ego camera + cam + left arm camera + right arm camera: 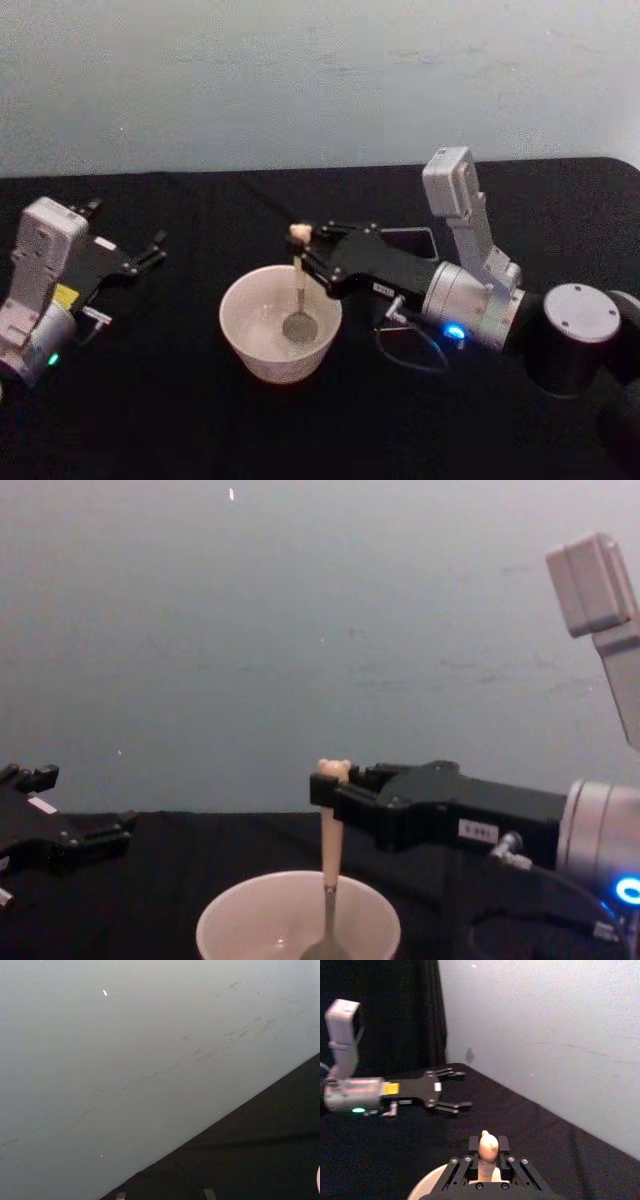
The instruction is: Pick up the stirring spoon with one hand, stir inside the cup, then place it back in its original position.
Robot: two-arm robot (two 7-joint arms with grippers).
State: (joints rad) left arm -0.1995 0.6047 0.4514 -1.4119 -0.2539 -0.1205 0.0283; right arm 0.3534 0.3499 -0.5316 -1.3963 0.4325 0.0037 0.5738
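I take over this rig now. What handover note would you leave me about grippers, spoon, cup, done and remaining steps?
Right gripper: shut on the stirring spoon handle, above the cup.
Left gripper: open, idle at the left side of the table.
Spoon upright, bowl down inside the cup.
Done: pickup. Left: finish stirring, put spoon back, release.

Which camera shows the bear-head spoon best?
Head view: the cream-handled metal-bowled spoon shows whole, right gripper holding it in the wide cream-white cup. Chest view sees it side-on, bowl partly cropped; right wrist view catches its bear-head top.
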